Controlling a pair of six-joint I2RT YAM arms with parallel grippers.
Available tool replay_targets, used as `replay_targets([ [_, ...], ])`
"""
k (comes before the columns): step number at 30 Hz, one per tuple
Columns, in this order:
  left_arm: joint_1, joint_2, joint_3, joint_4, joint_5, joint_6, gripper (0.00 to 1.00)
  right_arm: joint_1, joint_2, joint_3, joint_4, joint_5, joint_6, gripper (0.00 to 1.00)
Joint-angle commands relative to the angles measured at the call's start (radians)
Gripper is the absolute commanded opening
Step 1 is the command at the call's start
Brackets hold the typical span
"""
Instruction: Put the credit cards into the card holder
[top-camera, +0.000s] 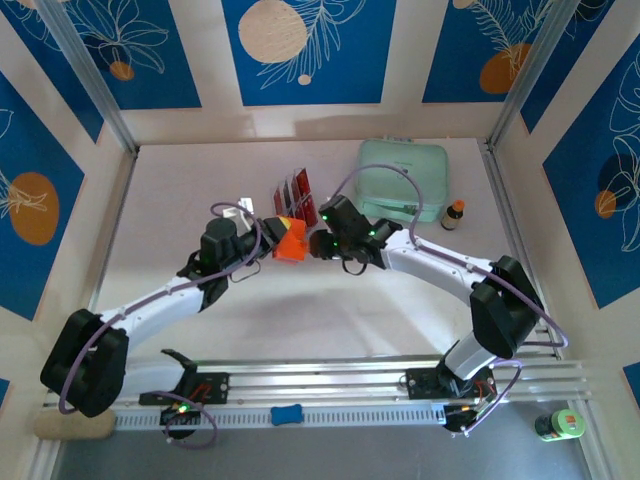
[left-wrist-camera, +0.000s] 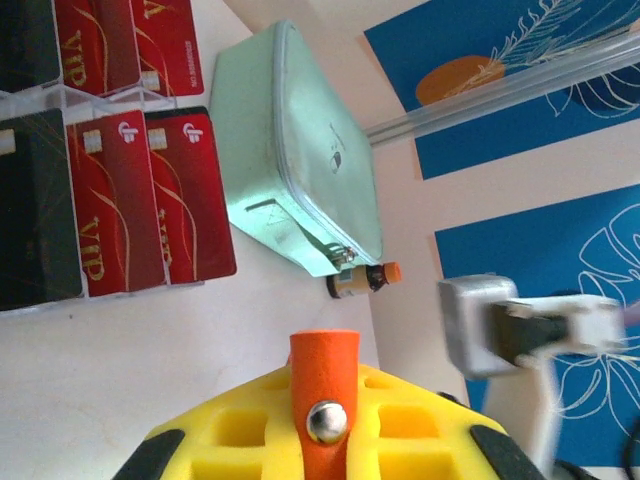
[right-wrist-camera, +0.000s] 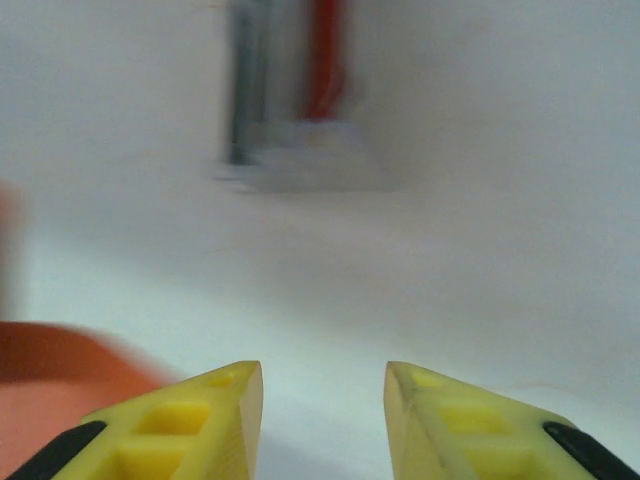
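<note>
Sitting pinched in the left gripper (left-wrist-camera: 322, 450), closed tight on it: the orange card holder (left-wrist-camera: 323, 375), its strap and silver snap button facing the wrist camera. Standing in rows ahead of that gripper, up and leftward, apart from it: the credit cards (left-wrist-camera: 120, 200), red beside black.

Overhead view down on whole tabletop (top-camera: 300, 310), left wrist close, facing mint case (left-wrist-camera: 300, 150) shared with overhead, right wrist low, blurred

Blue leaf-print wall panels (top-camera: 340, 60), white table (top-camera: 300, 320)
</note>
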Motion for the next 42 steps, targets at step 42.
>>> replay_targets([
  [42,-0.033,0.057,0.079,0.315,-0.09,-0.245,0.0,-0.231,-0.153,-0.259,0.76,-0.699,0.42,0.37],
])
